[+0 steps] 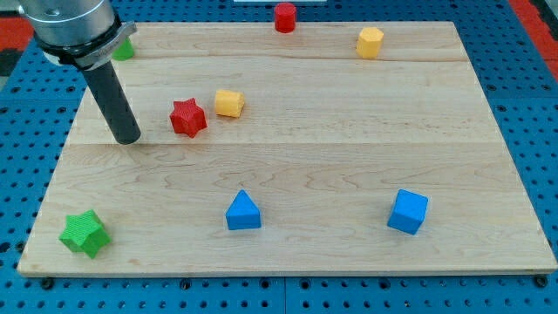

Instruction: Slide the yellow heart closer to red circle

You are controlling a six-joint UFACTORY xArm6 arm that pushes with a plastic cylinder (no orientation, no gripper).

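Observation:
The yellow heart [228, 103] lies on the wooden board [314, 166] in the upper left part, just right of a red star [187, 118]. The red circle [285, 17] stands at the view's top edge of the board, up and to the right of the heart. My tip [127, 138] rests on the board to the left of the red star, a short gap from it, and further left of the heart. It touches no block.
A yellow pentagon [370, 42] sits at the top right. A green block [125, 48] is partly hidden behind the arm at the top left. A green star [85, 233], a blue triangle [243, 212] and a blue cube [408, 211] lie near the bottom.

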